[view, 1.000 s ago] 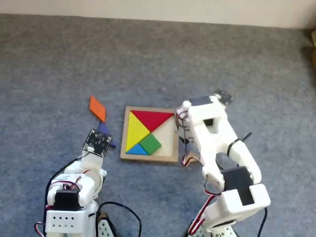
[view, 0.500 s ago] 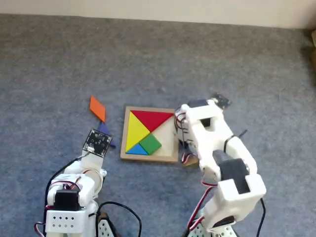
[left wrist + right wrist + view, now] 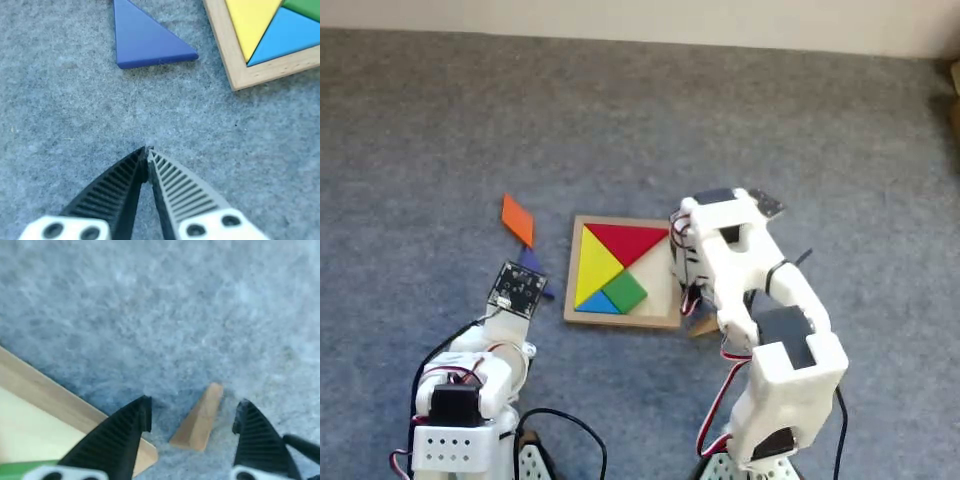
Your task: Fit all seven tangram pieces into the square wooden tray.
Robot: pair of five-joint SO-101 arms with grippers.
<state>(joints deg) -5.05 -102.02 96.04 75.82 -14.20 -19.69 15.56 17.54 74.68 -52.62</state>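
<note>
– Status of the right jaws?
– Spread apart. A tan wooden piece (image 3: 198,425) lies on the grey surface (image 3: 200,315) between their tips, with the tray (image 3: 55,392) corner just beside one jaw.
– And the left jaws?
– Pressed together, holding nothing. A blue triangle (image 3: 145,37) lies ahead of the tips, and the tray sits farther off to one side.

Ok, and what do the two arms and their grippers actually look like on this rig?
The left arm and right arm are white plastic shells with black motors and thin red, black and white wires along the joints. The left gripper has ribbed pointed fingers, one black, one grey, on white mounts; the right gripper has black ribbed fingers.
</note>
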